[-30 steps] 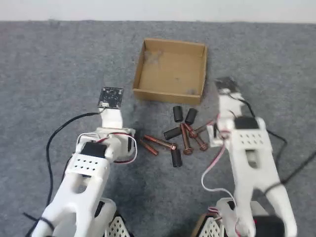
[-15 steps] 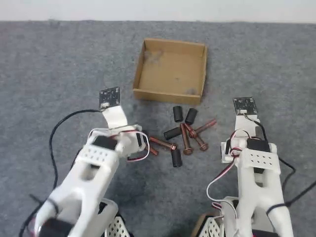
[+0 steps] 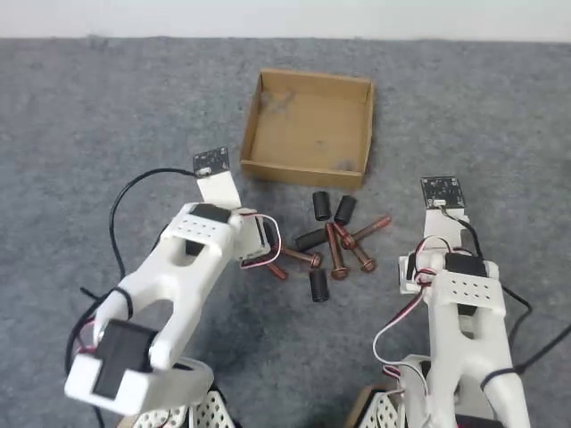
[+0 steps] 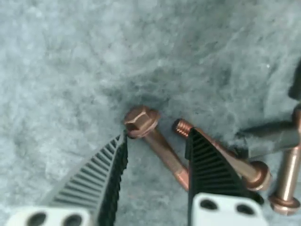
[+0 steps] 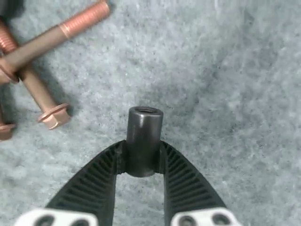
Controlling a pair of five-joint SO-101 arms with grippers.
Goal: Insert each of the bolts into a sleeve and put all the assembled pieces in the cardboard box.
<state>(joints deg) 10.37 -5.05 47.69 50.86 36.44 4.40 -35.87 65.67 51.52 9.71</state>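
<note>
Right wrist view has the right gripper pinching a dark cylindrical metal sleeve, while the left gripper, jaws spread, straddles a copper-coloured hex-head bolt on grey carpet.

A grey carpet-like surface ends at a white band behind.

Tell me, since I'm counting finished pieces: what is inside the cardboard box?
The cardboard box shows a bare floor with nothing lying on it. Its near wall hides a thin strip of that floor.

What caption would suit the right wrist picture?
Right gripper shut on a dark sleeve, copper bolts lying nearby on grey carpet.
</note>
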